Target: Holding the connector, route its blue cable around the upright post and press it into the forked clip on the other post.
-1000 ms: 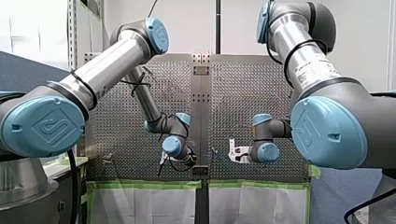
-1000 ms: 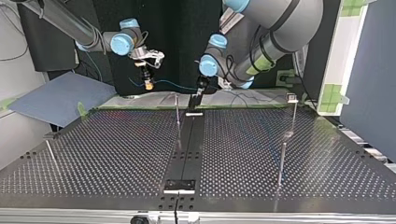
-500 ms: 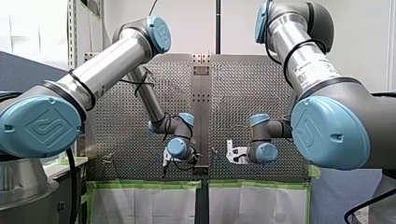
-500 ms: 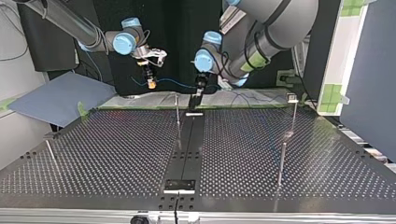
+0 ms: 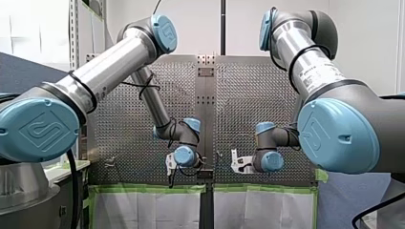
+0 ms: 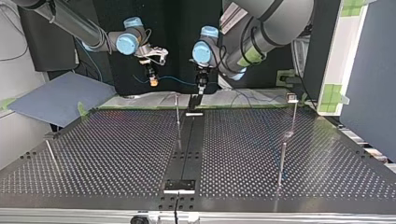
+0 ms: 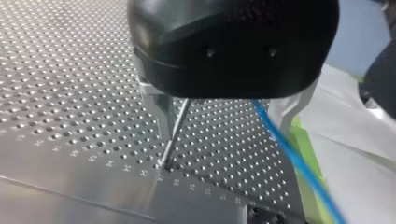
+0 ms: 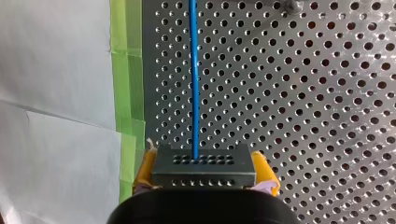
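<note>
Connector (image 8: 204, 163) sits clamped between the yellow pads (image 8: 145, 170) of my right gripper (image 8: 204, 179). It is a dark block held on both flanks, and the blue cable (image 8: 193, 79) leaves its face and runs straight ahead over the perforated table (image 8: 303, 93). In the top view that gripper hangs in the upper left-centre of the frame. The cable spans rightward from it to my left gripper (image 7: 223, 128) near upper centre. My left gripper's fingers stand wide apart and grip nothing. In its wrist view the cable passes loose between them, close by one finger, and the upright post (image 7: 176, 133) rises from the table ahead of the gap.

Over the last second the two arms have drawn together. In the top view my right gripper has slid rightward toward the centre. My left wrist has swung up and leftward, so its gripper now points almost straight down, just right of the upright post. The front view agrees: both grippers sit closer to the central strip (image 5: 206, 119), in the lower middle of the frame.

I judge this to be positioning, not routing. In the top view the cable crosses above the post's tip, not around it. The clip-topped post (image 6: 293, 109) at the right of that frame stands well apart, untouched.
</note>
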Available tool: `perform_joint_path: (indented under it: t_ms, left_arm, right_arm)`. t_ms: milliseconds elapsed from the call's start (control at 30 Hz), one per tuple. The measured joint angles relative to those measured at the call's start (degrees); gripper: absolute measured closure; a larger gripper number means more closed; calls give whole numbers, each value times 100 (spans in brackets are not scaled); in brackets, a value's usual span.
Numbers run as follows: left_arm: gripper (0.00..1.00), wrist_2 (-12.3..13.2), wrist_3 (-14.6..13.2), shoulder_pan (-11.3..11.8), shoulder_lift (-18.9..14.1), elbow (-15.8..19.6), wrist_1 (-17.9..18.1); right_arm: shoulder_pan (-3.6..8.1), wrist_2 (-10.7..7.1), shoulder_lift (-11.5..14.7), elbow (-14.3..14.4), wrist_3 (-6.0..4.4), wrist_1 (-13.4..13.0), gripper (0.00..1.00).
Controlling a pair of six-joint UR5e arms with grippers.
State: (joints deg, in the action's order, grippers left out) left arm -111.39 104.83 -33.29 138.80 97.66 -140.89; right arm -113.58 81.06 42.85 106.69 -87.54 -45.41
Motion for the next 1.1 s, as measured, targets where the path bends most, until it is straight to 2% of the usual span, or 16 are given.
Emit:
perform_joint_path:
  t_ms: [233, 367, 500, 833, 967, 1033, 1067, 1100]
  left_arm:
    - [0, -162, 346, -135, 2, 88, 345]
    - [0, -173, 397, -188, 3, 91, 506]
    - [0, -234, 269, -229, 7, 92, 568]
    - [0, -645, -201, -264, 3, 93, 444]
    - [0, -620, -386, -285, 2, 93, 489]
    - [18, -551, -488, -297, 4, 93, 559]
    - [18, -519, -531, -302, 3, 93, 596]
    - [22, -487, -577, -307, 3, 93, 633]
  right_arm:
    - [-5, -16, -13, -8, -15, -27, 100]
    - [-6, -54, -15, -12, -19, -30, 100]
    - [-5, -68, -18, -16, -19, -30, 100]
    - [-4, -72, -24, -27, -17, -23, 100]
    - [-3, -72, -25, -28, -12, -22, 100]
    - [-3, -72, -25, -29, -11, -20, 100]
    - [-3, -72, -25, -30, -8, -17, 100]
    - [-3, -72, -25, -33, -4, -14, 100]
